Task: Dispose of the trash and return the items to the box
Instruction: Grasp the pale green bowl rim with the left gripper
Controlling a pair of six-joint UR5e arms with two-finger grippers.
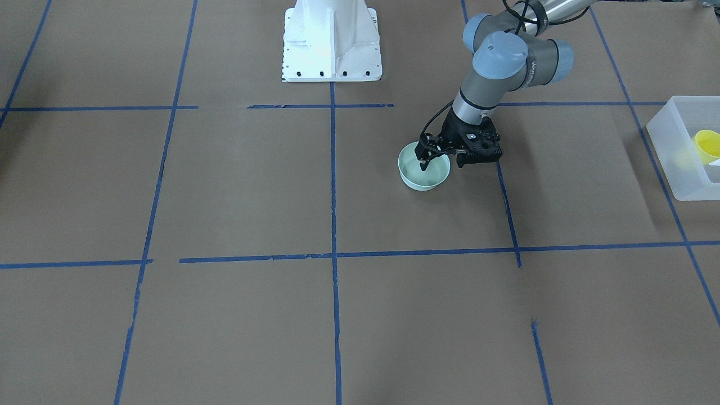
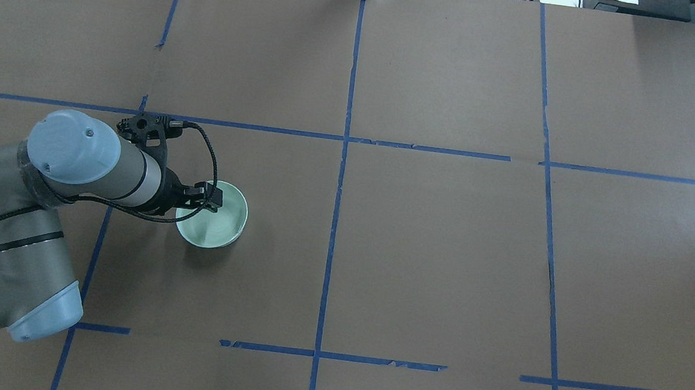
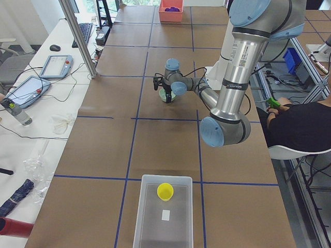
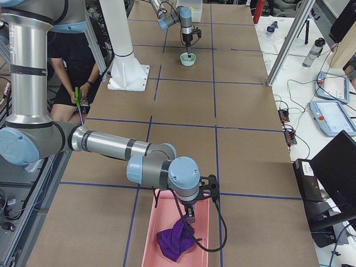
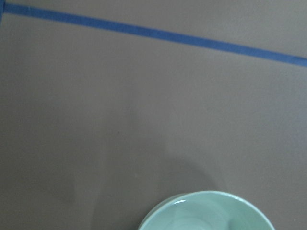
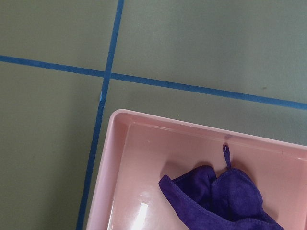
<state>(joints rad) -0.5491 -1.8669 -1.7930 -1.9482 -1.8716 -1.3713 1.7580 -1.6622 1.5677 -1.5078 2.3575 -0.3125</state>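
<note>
The left end effector (image 1: 428,158), wide open at the rim of a green bowl (image 1: 433,175), seems set to carry it to the box (image 1: 683,185) far left, where the yellow cup (image 1: 707,145) already lies; the right end effector's (image 4: 189,216) opening cannot be told.

Brown paper table (image 2: 445,266), blue tape grid (image 2: 334,220); two tablets (image 3: 54,66) on side bench (image 3: 31,139).

The table (image 2: 445,266) is brown with blue tape lines (image 2: 335,220) in big squares. The bowl (image 2: 218,225) is pale green. The cup (image 1: 707,143) is yellow, the box (image 1: 683,180) milky white. The tray (image 6: 124,182) is pink, the cloth (image 6: 225,196) purple. The left arm (image 2: 70,154) is grey with light blue caps, the left gripper (image 1: 424,162) black
</note>
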